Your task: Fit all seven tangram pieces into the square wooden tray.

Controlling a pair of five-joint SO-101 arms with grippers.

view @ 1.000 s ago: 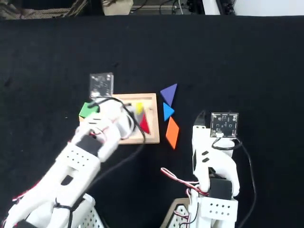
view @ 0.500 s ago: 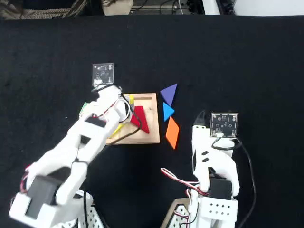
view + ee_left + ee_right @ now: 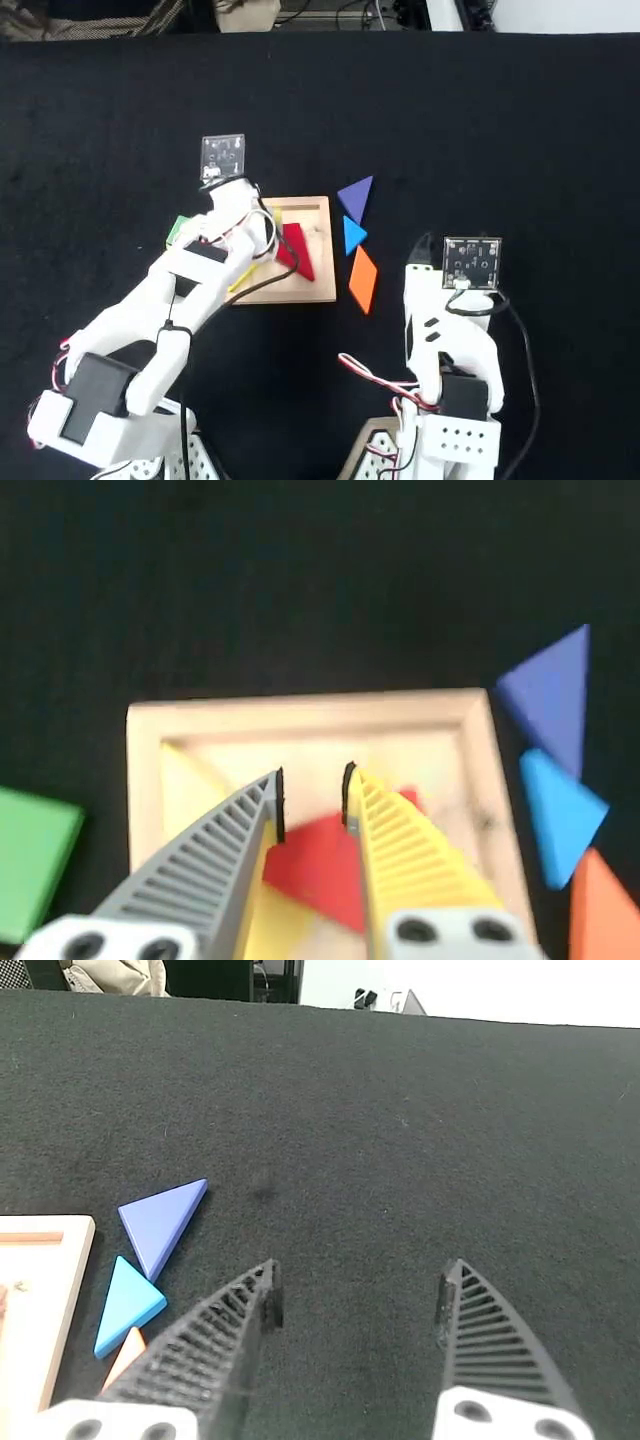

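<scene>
Left end effector [image 3: 311, 798], narrowly parted and empty, hangs over the tray's [image 3: 300, 710] red triangle [image 3: 310, 865], seemingly to seat it.

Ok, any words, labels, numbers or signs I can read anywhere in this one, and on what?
No text can be read.
The small square circuit board on the left arm and the small square circuit board on the right arm carry tiny marks, too small to read.
The square wooden tray, the red triangle and the orange parallelogram show no print.
</scene>
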